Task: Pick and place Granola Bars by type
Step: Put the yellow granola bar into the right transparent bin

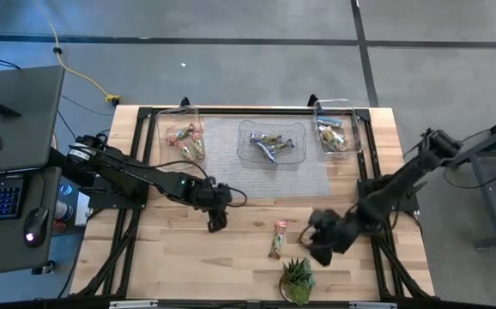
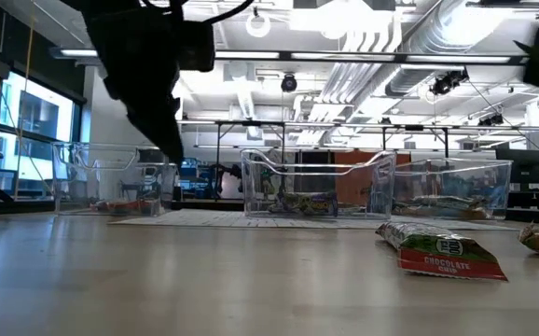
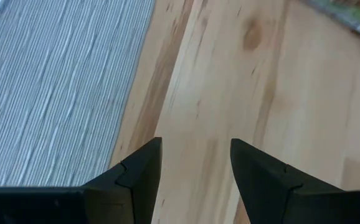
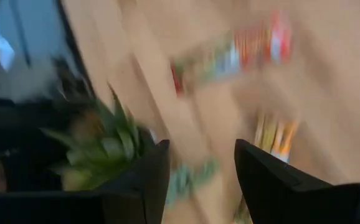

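The right end effector [image 1: 317,243] hovers spread and empty over the counter [image 1: 188,257], just beside two granola bars [image 1: 277,239]. The left end effector [image 1: 216,219], also spread, hangs farther off.

granola bars [image 1: 276,240] lie flat on the table; others fill three bins.

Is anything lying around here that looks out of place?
Yes: two granola bars lie loose on the bare wooden table near the potted plant, while the rest sit sorted in three clear bins on and beside the grey mat.
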